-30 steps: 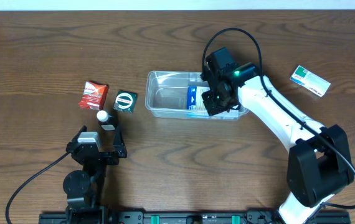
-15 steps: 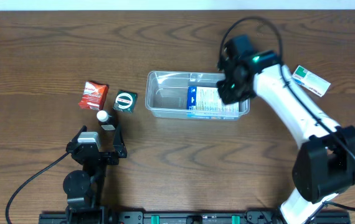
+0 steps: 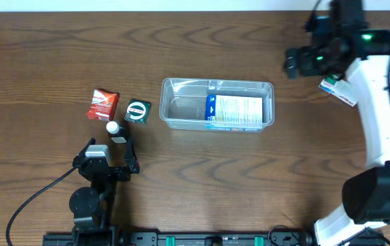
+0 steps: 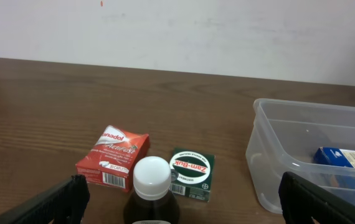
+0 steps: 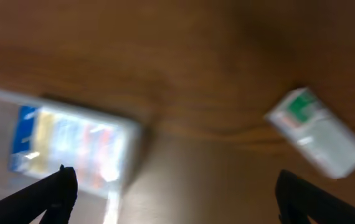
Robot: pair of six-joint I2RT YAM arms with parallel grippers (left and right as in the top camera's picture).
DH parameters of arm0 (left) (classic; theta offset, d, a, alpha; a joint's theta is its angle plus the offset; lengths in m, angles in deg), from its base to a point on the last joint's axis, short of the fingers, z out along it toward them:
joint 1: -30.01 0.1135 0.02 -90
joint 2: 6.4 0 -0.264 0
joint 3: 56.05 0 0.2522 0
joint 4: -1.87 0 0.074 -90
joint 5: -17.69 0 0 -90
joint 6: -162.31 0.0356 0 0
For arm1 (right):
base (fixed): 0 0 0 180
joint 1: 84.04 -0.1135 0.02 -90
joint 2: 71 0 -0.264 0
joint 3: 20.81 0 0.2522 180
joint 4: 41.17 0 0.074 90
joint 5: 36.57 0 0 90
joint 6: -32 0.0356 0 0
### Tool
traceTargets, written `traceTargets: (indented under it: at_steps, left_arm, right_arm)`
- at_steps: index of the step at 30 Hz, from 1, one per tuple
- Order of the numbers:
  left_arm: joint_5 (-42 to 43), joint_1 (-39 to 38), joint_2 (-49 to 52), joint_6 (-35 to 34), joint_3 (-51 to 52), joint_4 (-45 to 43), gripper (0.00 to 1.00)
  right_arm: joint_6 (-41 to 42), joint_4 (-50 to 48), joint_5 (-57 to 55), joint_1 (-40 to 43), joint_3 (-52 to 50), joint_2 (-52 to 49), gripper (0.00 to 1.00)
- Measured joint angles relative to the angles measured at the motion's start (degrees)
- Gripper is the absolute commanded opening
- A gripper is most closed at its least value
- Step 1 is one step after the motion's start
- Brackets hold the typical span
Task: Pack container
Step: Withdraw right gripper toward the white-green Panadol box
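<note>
A second ago our right gripper (image 3: 296, 63) hung over the right end of the container (image 3: 181, 109). Now it has swung off to the upper right of the overhead frame, leaving the blue-and-white box (image 3: 234, 111) lying flat inside, so we judge one item packed. The clear container sits at centre frame, well apart from those jaws, which are spread wide and empty. In the blurred right wrist view it lies at the left edge, and the green-and-white box (image 5: 317, 134), probably our next pick, lies at right. Our left gripper (image 3: 106, 160), lower left, is also wide open and empty. A white-capped bottle (image 4: 152, 186) stands just ahead of it, with the container off to its right.
</note>
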Motion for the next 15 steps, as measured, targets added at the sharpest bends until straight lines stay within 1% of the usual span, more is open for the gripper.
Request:
traceTargets:
  at_steps: [3,7,12,15]
  left_arm:
    - [0.0,0.0,0.0,0.0,0.0,0.0,0.98]
    - [0.0,0.0,0.0,-0.02,0.0,0.0,0.98]
    - [0.02,0.0,0.0,0.0,0.0,0.02,0.98]
    - [0.02,0.0,0.0,0.0,0.0,0.02,0.98]
  right_arm:
    - [-5.97,-4.22,-0.26,4.09,-0.09,-0.09,0.99]
    - [-13.84,-9.33,-0.68,7.41,-1.57,-0.57,0.99]
    - [-24.92,-15.93,-0.94,9.7,-7.45,-2.6,0.99]
    - [-29.24,-19.47,-1.27,11.54,-11.5,-4.2,0.99]
